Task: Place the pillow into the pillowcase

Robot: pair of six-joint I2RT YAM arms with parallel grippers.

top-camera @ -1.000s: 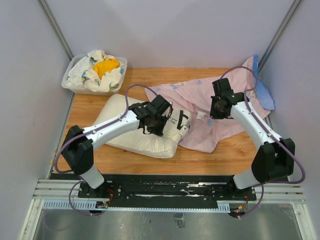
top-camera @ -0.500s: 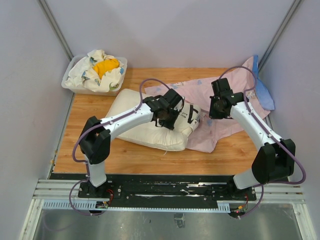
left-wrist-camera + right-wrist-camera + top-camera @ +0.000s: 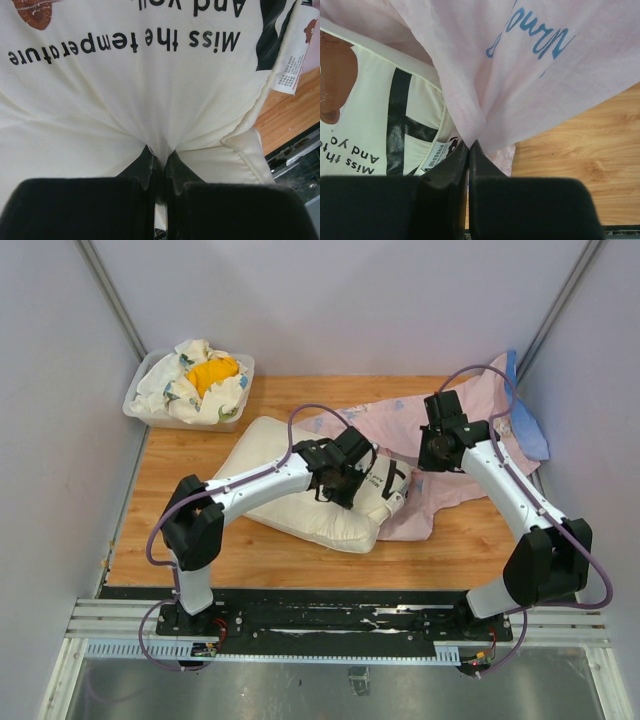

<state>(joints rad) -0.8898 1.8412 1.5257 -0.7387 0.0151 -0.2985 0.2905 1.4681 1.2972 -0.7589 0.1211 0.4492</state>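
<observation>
Pillow [image 3: 318, 520] plump, cream, rectangular; pillowcase [image 3: 395, 425] thin, pink, crumpled.

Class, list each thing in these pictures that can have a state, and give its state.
pillowcase: crumpled, pink side out, one edge lifted
pillow: resting on the table, mostly outside the pillowcase
left gripper: shut on the pillow
right gripper: shut on the pillowcase
bin: holds bundled cloth

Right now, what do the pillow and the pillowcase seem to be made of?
The pillow: likely smooth cream cloth over soft filling, matte; it puckers where the left pincer pinches it. The pillowcase: thin pink fabric, perhaps cotton or polyester; it drapes in folds, with a stitched hem.
</observation>
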